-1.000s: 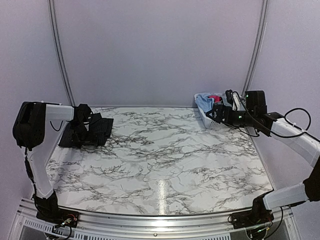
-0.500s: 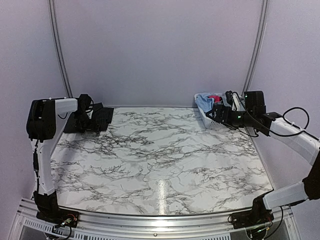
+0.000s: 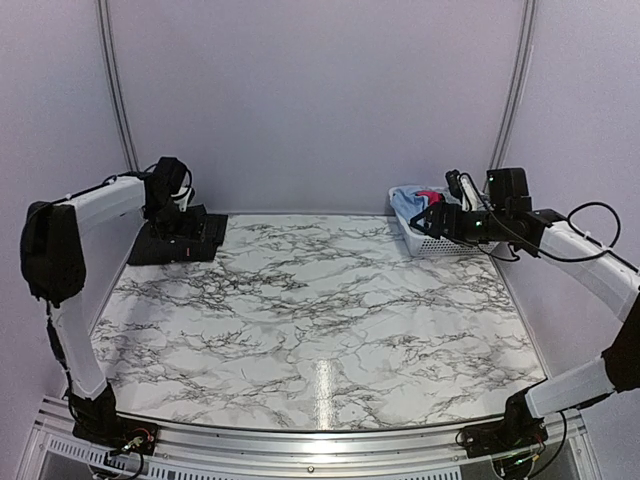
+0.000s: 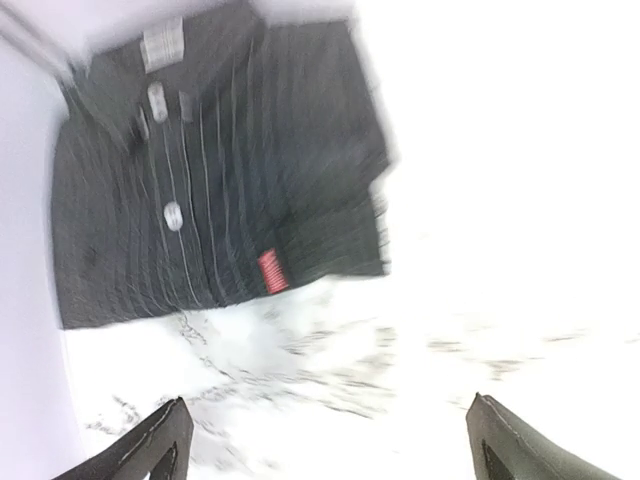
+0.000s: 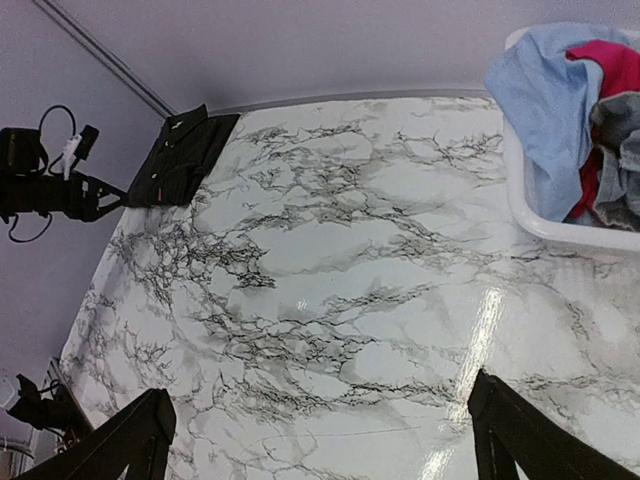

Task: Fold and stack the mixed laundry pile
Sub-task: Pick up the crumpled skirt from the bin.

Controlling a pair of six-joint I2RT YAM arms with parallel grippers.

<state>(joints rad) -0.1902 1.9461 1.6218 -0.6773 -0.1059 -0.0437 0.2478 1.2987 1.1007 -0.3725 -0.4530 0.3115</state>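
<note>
The black pinstriped shirt (image 4: 220,170) is lying folded and flat in the far left corner of the marble table (image 3: 320,300), buttons and a small red tag facing up. The left gripper (image 4: 326,400) is hovering above its near edge with the fingers spread wide, gripping nothing; that wrist view is blurred, so finer detail is not showing. At the far right, the right gripper (image 5: 323,385) is hanging over bare marble just in front of the white basket (image 5: 540,225), its fingers likewise standing wide apart and empty. The rest of the laundry is sitting in that basket, with a light blue piece (image 5: 545,90) draping over the rim. Risks as I am judging them: the right claw reaching in could be catching two tangled garments at once, or hooking the lattice wall and dragging or tipping the basket near the table's far right edge. The left claw, if dipping again, could be rumpling the finished fold or nudging the shirt toward the left edge. Counting: one folded shirt on the table, one basket, three garments showing inside it, namely the light blue one, a pink-red piece (image 5: 605,65) and a grey piece (image 5: 620,130), with possibly more hiding beneath; two grippers, both empty.
</note>
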